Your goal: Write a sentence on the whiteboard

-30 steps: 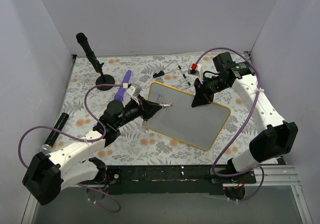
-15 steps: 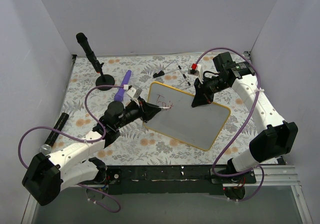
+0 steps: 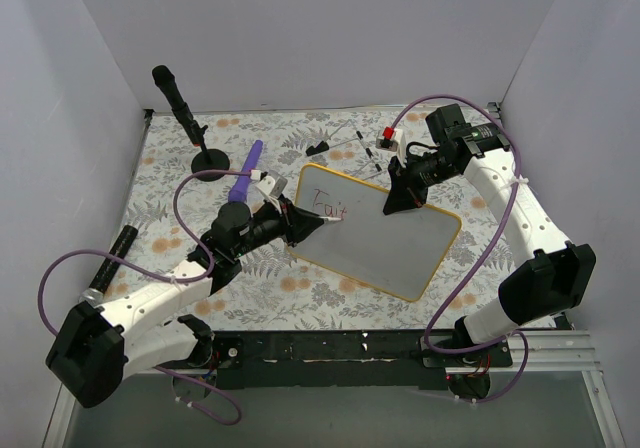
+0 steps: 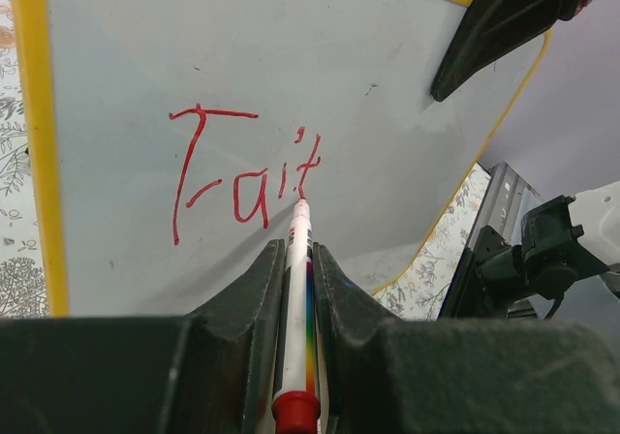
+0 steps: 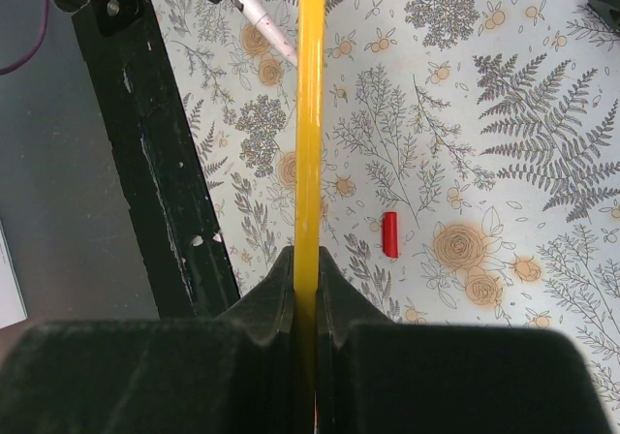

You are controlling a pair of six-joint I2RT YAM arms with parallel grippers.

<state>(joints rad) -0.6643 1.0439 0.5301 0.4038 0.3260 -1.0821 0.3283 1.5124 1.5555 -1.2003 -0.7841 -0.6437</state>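
Note:
The whiteboard (image 3: 385,238), white with a yellow rim, is held tilted above the floral table. Red lettering (image 3: 328,206) near its top left corner reads about "Fait" in the left wrist view (image 4: 242,172). My left gripper (image 3: 300,225) is shut on a white marker (image 4: 296,289) with a rainbow stripe and red end; its tip touches the board under the last letter. My right gripper (image 3: 403,196) is shut on the board's far edge, seen edge-on as a yellow strip (image 5: 310,114) between the fingers.
A black microphone stand (image 3: 185,118) stands at the back left. A purple object (image 3: 246,171) lies beside it. Small clips lie behind the board. A red marker cap (image 5: 389,234) lies on the cloth.
The red lettering has grown to the right, from a few strokes to about "Fait". My left gripper has shifted slightly with the marker. The right arm has not moved.

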